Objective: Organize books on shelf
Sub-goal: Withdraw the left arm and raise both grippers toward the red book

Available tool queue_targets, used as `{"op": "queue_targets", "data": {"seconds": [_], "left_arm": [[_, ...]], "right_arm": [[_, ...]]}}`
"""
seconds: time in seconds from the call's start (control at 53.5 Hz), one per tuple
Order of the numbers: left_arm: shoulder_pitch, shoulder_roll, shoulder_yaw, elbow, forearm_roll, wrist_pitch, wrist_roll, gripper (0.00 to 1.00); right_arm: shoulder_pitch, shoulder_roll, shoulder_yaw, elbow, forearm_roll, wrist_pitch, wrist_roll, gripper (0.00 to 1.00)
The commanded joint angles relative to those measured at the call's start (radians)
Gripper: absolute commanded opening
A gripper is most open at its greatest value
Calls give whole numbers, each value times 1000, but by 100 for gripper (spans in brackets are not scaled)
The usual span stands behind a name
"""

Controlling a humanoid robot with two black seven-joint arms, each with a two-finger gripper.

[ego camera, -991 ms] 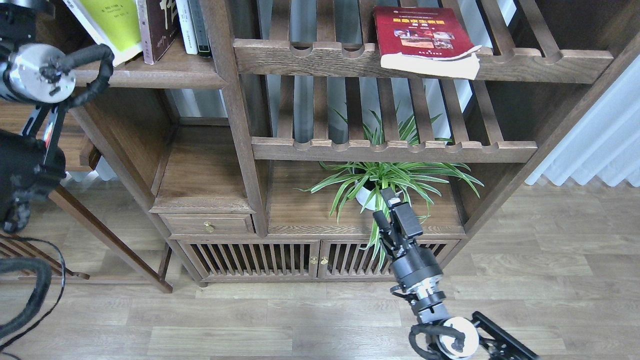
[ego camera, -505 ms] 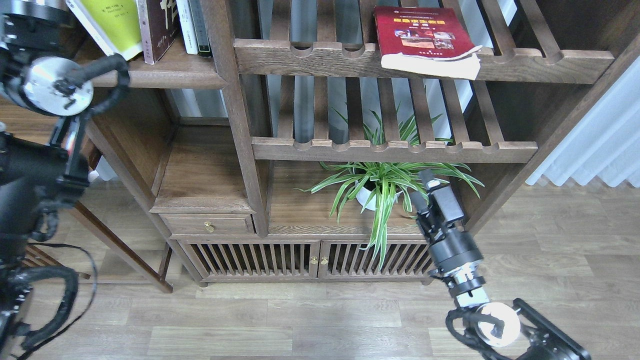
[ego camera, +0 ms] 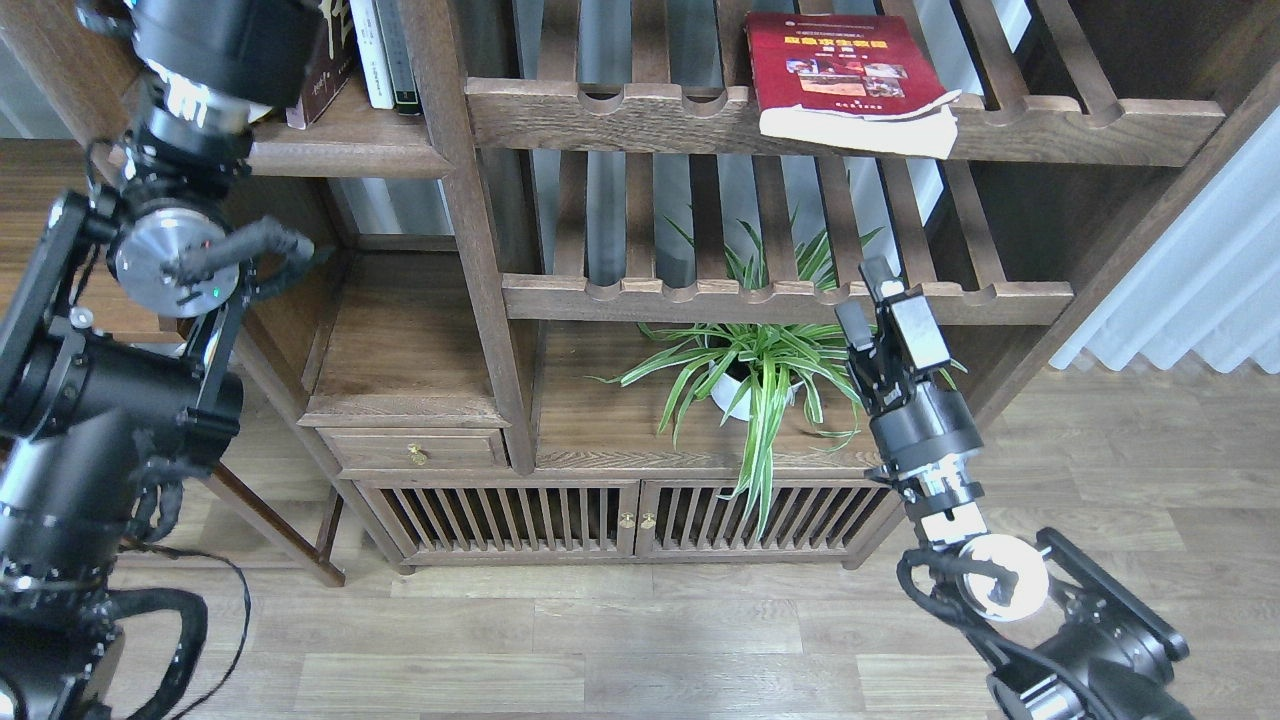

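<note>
**Red book flat on the slatted rack; other books upright on the solid shelf at upper left**

Nearest, at lower right: right arm rising from the bottom edge over the plank floor (ego camera: pixel 640 640), wrist joint pale and round. Right gripper (ego camera: pixel 880 300) at its far end, level with the lower slatted rack (ego camera: pixel 700 297) and in front of its scalloped rail; two fingers set slightly apart, nothing between them.

At left: left arm climbing the frame edge, thick black links with a silver joint disc. Far end running off the top of the view in front of the upper-left shelf, so left gripper out of sight.

Behind the right gripper, low in the bookcase: spider plant (ego camera: pixel 770 370) in a white pot (ego camera: pixel 733 395), standing on the compartment floor above the slatted cabinet doors (ego camera: pixel 560 517). Small drawer (ego camera: pixel 415 450) with a brass knob to the left of it.

Farther up: upper slatted rack (ego camera: pixel 620 112), with the red book (ego camera: pixel 840 65) lying flat on it, cover up, yellow title and photos showing, page edge hanging just over the front rail.

Farthest, top left: solid dark-brown shelf (ego camera: pixel 345 150) with moulded front edge. Upright on it: maroon book (ego camera: pixel 325 75), partly hidden by the left arm, then two thin books (ego camera: pixel 385 50) just beside, one white-spined, one dark-spined. Yellow-green book not visible behind the arm.
</note>
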Motion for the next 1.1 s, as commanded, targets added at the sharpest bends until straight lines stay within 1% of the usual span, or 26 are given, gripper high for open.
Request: {"op": "queue_targets", "data": {"seconds": [0.0, 0.131, 0.355, 0.468, 0.542, 0.617, 0.917, 1.085], "left_arm": [[62, -4, 6, 1, -38, 0, 20, 94], [153, -13, 32, 4, -61, 0, 20, 94], [234, -37, 99, 15, -75, 0, 18, 95], [240, -40, 138, 30, -75, 0, 6, 95], [240, -47, 150, 41, -75, 0, 6, 96], [242, -50, 161, 55, -76, 0, 18, 96], [242, -50, 230, 67, -99, 0, 21, 96], [242, -50, 236, 67, -99, 0, 20, 96]], "right_arm": [[33, 2, 28, 0, 3, 0, 0, 97], [46, 1, 37, 0, 3, 0, 0, 97], [52, -4, 43, 13, 3, 0, 0, 97], [61, -5, 49, 26, 1, 0, 0, 97], [79, -4, 52, 26, 1, 0, 0, 97], [113, -1, 52, 26, 0, 0, 0, 97], [156, 7, 48, 24, 0, 0, 0, 97], [161, 4, 45, 24, -2, 0, 0, 97]]}}
